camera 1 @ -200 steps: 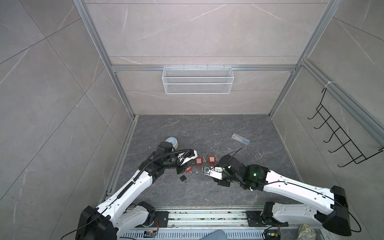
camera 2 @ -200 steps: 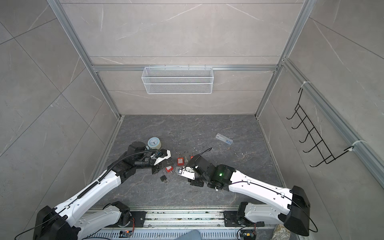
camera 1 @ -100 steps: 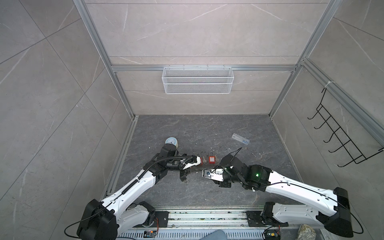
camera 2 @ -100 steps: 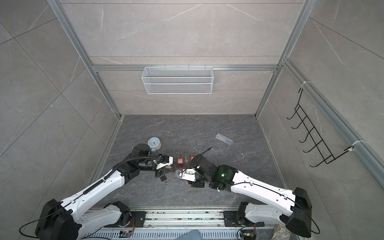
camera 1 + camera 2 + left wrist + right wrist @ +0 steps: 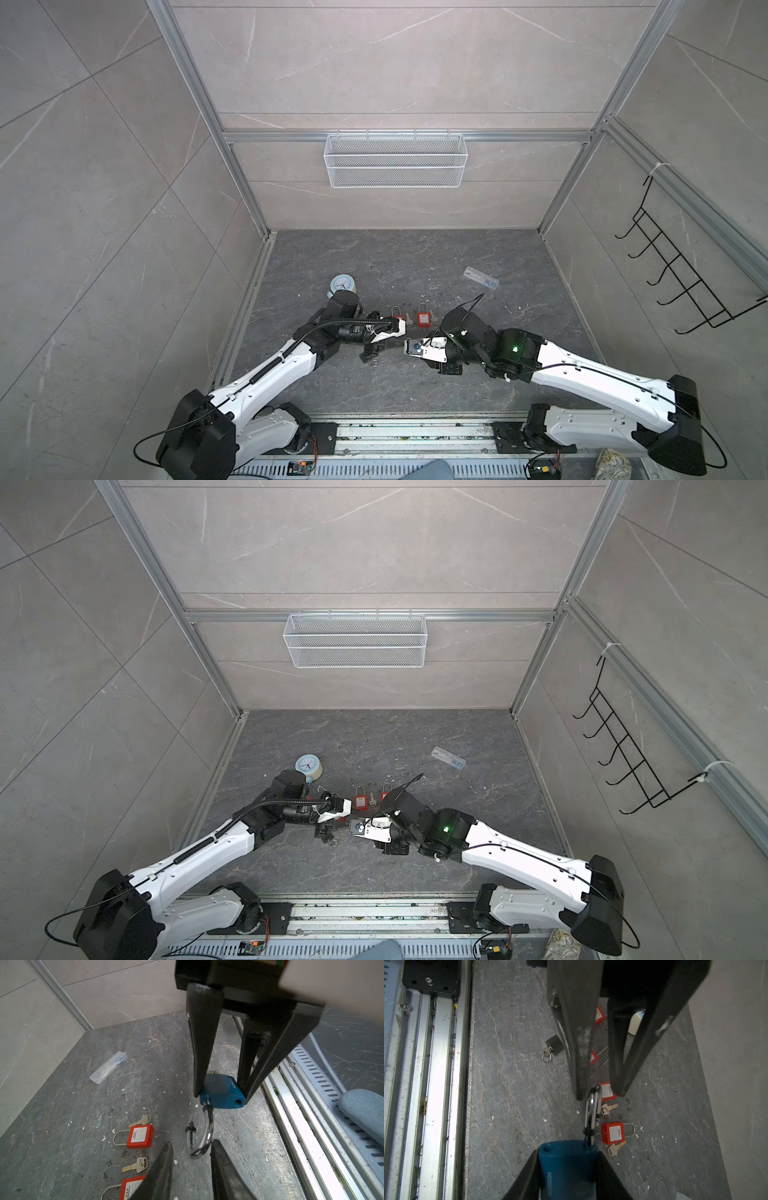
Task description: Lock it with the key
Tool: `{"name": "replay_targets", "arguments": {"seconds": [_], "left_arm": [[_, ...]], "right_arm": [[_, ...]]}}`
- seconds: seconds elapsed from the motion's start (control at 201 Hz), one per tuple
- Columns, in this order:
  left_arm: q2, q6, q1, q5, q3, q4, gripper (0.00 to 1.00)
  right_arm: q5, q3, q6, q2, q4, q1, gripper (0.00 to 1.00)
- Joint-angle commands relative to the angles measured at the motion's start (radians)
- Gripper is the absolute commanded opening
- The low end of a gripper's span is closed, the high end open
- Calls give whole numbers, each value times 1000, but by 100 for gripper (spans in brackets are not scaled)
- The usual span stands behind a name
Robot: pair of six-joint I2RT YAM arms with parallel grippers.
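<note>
Two grippers were parked on one blue padlock, which was held off the floor around the middle, just nearer than the row of red padlocks. The body was clamped by the right gripper. The shackle, swung out with its free end off its hole, was straddled by the left gripper, with the jaws apart and one finger touching at most. Loose keys were left on the floor beside the red ones. Whether a key was already in the blue one couldn't be told, tbh.

What could've been botched: if the shackle were pushed in before being turned over its hole, it'd likely be jammed on the body, or the padlock twisted in the right gripper's grip. The slick chrome could also be lost from such loose jaws.

Versus a second earlier, the left gripper had been shifted just a little, mostly toward the near edge of the table, and the small gap to the right gripper was left about the same.
</note>
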Motion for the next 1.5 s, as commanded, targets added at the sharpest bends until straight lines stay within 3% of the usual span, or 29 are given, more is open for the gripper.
{"name": "replay_targets", "arguments": {"seconds": [0.0, 0.319, 0.523, 0.578, 0.727, 0.841, 0.961, 1.17, 1.499], "left_arm": [[5, 20, -10, 25, -2, 44, 29], [8, -4, -24, 35, -8, 69, 18], [11, -27, -25, 43, -13, 77, 0], [11, -42, -25, 43, -15, 90, 0], [21, -102, -26, 50, -23, 141, 0], [32, -136, -24, 74, -22, 167, 0], [40, -156, -23, 90, -25, 188, 0], [44, -186, -23, 119, -33, 238, 0], [61, -208, -24, 161, -27, 264, 0]], "right_arm": [[-19, 36, 1, -9, 20, -7, 32], [9, 49, 1, 23, 33, -10, 32], [44, 41, -10, 19, 60, -11, 36], [59, 34, -17, 9, 76, -12, 41], [73, 16, -43, -26, 73, -12, 67], [76, 12, -52, -61, 35, -14, 76], [64, 13, -52, -99, -23, -30, 76], [-1, 1, -32, -121, -101, -84, 66], [-151, 24, -22, -45, -115, -153, 52]]}}
